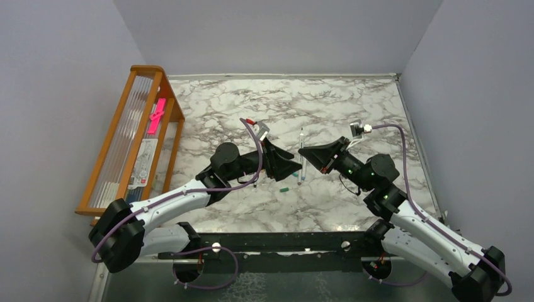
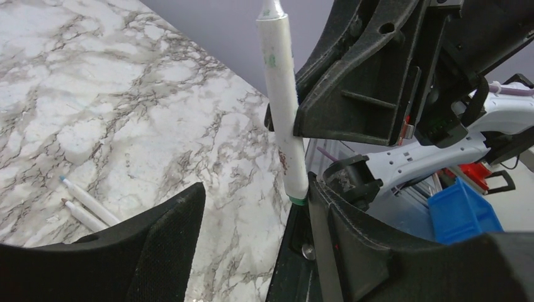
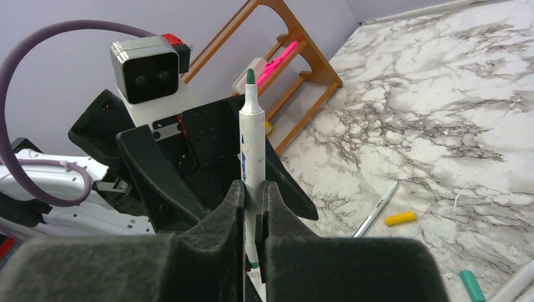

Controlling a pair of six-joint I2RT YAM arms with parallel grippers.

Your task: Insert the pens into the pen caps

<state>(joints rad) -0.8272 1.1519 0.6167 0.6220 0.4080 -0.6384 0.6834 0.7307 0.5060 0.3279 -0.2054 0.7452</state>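
My right gripper (image 1: 305, 153) (image 3: 253, 189) is shut on a white pen (image 3: 251, 148) and holds it level above the table, its green tip pointing to the back. The same pen shows in the top view (image 1: 301, 148) and the left wrist view (image 2: 281, 107). My left gripper (image 1: 292, 165) (image 2: 255, 192) is open and empty; the pen's other green end sits against the tip of its right finger (image 2: 340, 220). Two more pens (image 2: 88, 202) lie on the marble. A yellow-orange cap (image 3: 400, 218), a teal cap (image 3: 471, 284) (image 1: 295, 174) and a green cap (image 1: 284, 189) lie on the table, with another pen (image 3: 376, 217) beside the yellow-orange cap.
A wooden rack (image 1: 135, 141) (image 3: 302, 60) stands along the left wall and holds a bright pink strip (image 1: 156, 116) and clear sheets. Grey walls enclose the marble table (image 1: 352, 107) on three sides. The two grippers face each other at mid-table, nearly touching.
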